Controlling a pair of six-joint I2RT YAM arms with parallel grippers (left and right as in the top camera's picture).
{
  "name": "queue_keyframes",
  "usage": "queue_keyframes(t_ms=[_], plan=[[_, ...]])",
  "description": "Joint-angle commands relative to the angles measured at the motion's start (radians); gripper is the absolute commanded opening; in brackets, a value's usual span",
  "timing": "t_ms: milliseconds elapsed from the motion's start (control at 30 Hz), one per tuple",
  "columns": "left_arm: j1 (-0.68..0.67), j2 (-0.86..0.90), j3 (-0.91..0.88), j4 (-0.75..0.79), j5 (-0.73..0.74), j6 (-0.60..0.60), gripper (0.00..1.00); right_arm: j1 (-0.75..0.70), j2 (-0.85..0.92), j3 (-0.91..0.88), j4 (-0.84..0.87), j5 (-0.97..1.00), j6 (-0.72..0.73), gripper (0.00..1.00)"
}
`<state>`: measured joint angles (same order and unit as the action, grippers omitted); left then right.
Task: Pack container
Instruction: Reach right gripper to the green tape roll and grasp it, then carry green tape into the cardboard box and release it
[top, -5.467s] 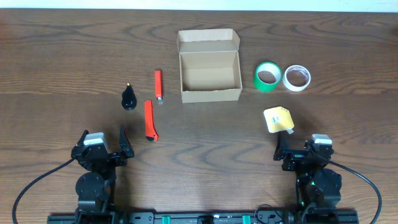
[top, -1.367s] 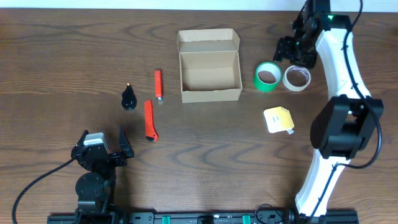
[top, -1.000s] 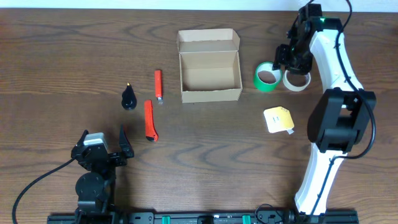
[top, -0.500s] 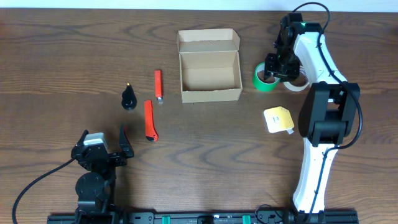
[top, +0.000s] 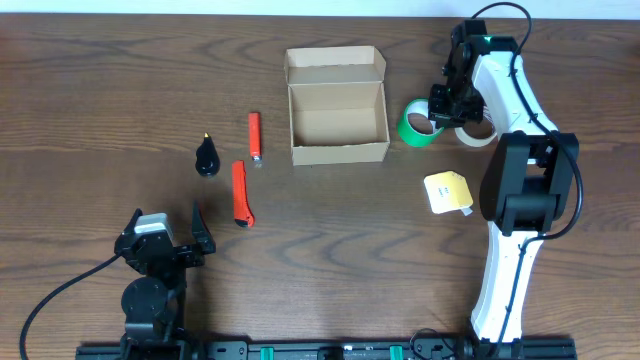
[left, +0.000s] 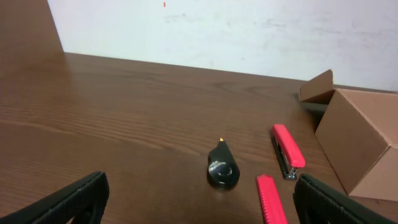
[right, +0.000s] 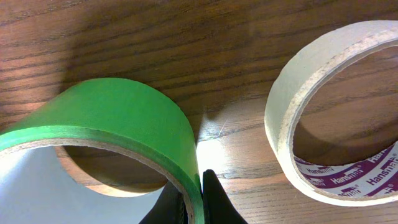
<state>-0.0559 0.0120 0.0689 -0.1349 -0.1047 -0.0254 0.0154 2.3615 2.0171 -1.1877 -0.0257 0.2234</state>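
The container (top: 338, 118) sits open and empty at the middle back of the desk (top: 330, 260), its flap lid standing up behind it, so as I read it nothing is packed yet. Just to its right, the green tape roll (top: 416, 127) is the first item being taken. My right hand (right: 194, 202) is pinched shut on that roll's wall, one finger inside the ring and one outside. The white tape roll (right: 323, 124) lies beside it, untouched. The yellow pouch (top: 447, 192), the two red items (top: 240, 193) and the black piece (top: 207, 157) are all still out on the desk.

My left hand (left: 199, 205) is spread wide, holding nothing, parked at the front.

Half a second ago the right jaws stood apart astride the roll. Now they have closed, and the roll looks slightly tipped.
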Motion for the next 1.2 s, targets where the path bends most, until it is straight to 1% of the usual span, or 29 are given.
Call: queue_keyframes(t_ms=[0, 167, 333, 533, 633, 767, 900, 1033, 1167], plan=[[-0.002, -0.008, -0.018, -0.037, -0.01, 0.0, 0.96, 0.003, 0.007, 0.016, 0.003, 0.004, 0.001, 0.01], [-0.002, -0.008, -0.018, -0.037, -0.01, 0.0, 0.95, -0.002, 0.005, 0.054, -0.019, 0.003, 0.005, 0.01], [-0.002, -0.008, -0.018, -0.037, -0.01, 0.0, 0.95, -0.006, -0.024, 0.158, -0.072, 0.003, 0.009, 0.01], [-0.002, -0.008, -0.018, -0.037, -0.01, 0.0, 0.95, -0.002, -0.129, 0.277, -0.097, 0.007, 0.019, 0.02], [-0.002, -0.008, -0.018, -0.037, -0.01, 0.0, 0.95, 0.018, -0.203, 0.301, -0.106, 0.006, 0.009, 0.02], [-0.002, -0.008, -0.018, -0.037, -0.01, 0.0, 0.95, 0.081, -0.303, 0.306, -0.132, 0.024, -0.015, 0.01], [-0.002, -0.008, -0.018, -0.037, -0.01, 0.0, 0.95, 0.169, -0.359, 0.306, -0.15, 0.037, -0.019, 0.01], [-0.002, -0.008, -0.018, -0.037, -0.01, 0.0, 0.96, 0.275, -0.356, 0.3, -0.155, 0.043, -0.039, 0.01], [-0.002, -0.008, -0.018, -0.037, -0.01, 0.0, 0.95, 0.377, -0.32, 0.286, -0.123, 0.118, -0.035, 0.02]])
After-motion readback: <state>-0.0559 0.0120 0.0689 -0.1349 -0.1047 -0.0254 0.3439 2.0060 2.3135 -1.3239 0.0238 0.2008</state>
